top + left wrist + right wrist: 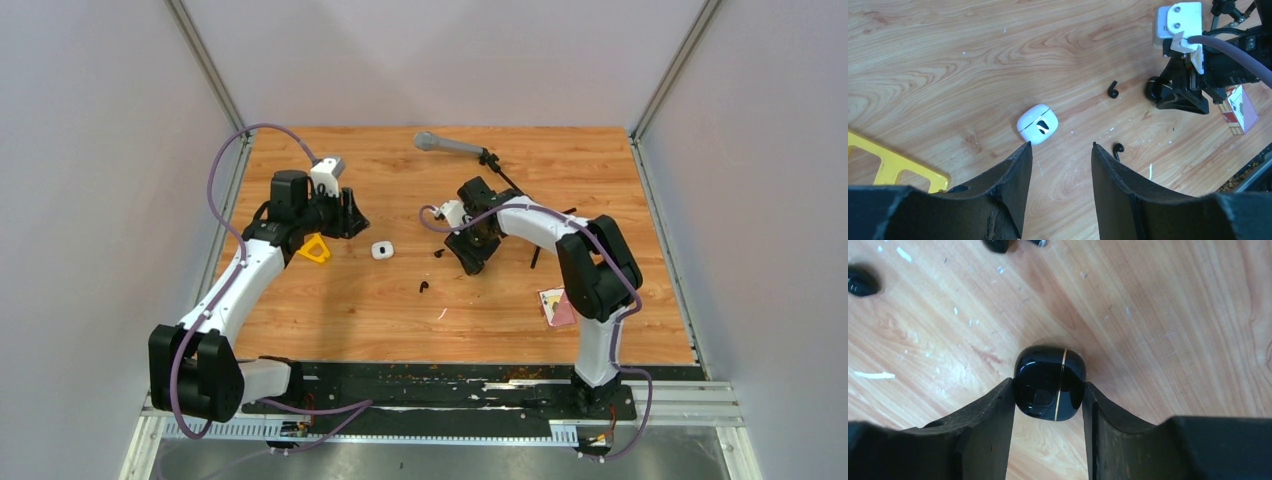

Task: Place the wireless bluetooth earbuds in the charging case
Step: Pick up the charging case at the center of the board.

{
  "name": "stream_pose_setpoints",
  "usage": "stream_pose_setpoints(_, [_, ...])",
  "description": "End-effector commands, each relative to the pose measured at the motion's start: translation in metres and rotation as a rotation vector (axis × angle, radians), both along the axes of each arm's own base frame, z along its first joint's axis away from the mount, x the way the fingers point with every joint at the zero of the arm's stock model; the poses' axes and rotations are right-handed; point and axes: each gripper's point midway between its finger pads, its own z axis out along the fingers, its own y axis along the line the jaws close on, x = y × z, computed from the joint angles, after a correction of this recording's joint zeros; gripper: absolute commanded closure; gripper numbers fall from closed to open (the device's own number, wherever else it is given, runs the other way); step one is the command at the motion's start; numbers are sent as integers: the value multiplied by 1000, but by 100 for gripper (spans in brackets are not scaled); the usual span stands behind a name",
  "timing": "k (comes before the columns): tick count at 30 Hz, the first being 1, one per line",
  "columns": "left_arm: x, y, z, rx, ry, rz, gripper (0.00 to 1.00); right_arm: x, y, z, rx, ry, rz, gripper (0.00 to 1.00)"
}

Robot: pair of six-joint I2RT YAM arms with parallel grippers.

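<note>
Right gripper [1048, 384] clamped on black charging case [1049, 371], frame centre. Left gripper [1061, 146] apart, empty; white charging case [1037, 123] and black earbud [1118, 148] just beyond its fingertips.

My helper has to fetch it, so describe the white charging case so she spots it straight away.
On the wooden table, look between the left arm and the right arm, just right of the yellow plastic piece. There lies the white charging case, a rounded pebble shape. The earbuds near it are tiny and black, and the other case is black too.
</note>
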Motion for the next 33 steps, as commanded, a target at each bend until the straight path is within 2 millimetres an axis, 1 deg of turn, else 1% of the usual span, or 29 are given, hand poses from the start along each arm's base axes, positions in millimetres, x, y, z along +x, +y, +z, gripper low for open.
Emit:
stream_pose_setpoints(1, [5,-12,20,-69,-68,-56,46,4,7,58,72,-117,140,89])
stream_pose_setpoints(3, [4,-21,35,-122,-112,-97,46,13,13,98,129,-249,188,90])
stream_pose_setpoints(5, [5,-32,54,-196,-175,-125,46,18,20,136,191,-374,253,91])
stream_pose_setpoints(8, [3,-54,81,-276,-245,-189,46,14,34,191,273,-571,381,90])
stream_pose_setpoints(10, [-1,-72,95,-297,-270,-249,47,10,46,225,324,-731,470,89])
stream_pose_setpoints(12, [-6,-90,111,-318,-313,-310,47,6,54,252,350,-873,526,89])
stream_pose_setpoints(13, [-9,-98,118,-327,-331,-337,46,5,57,263,352,-927,545,88])
stream_pose_setpoints(15, [-16,-115,131,-353,-361,-406,47,2,65,277,344,-991,571,88])
stream_pose_setpoints(17, [-24,-128,144,-377,-392,-464,47,-2,74,286,346,-1014,595,88])
stream_pose_setpoints(19, [-31,-138,154,-378,-425,-516,47,-2,80,293,351,-1034,602,88])
stream_pose_setpoints(21, [-36,-145,160,-374,-442,-550,47,-5,85,297,355,-1048,616,87])
stream_pose_setpoints(23, [-35,-148,159,-371,-442,-560,47,-5,88,301,356,-1068,622,87])
stream_pose_setpoints(28, [-25,-151,151,-347,-417,-529,48,-6,95,308,371,-1091,619,87])
stream_pose_setpoints(30, [-25,-154,145,-333,-398,-535,48,-7,96,312,379,-1099,610,86])
stream_pose_setpoints(33, [-24,-156,142,-332,-386,-536,50,-9,98,317,393,-1111,608,86])
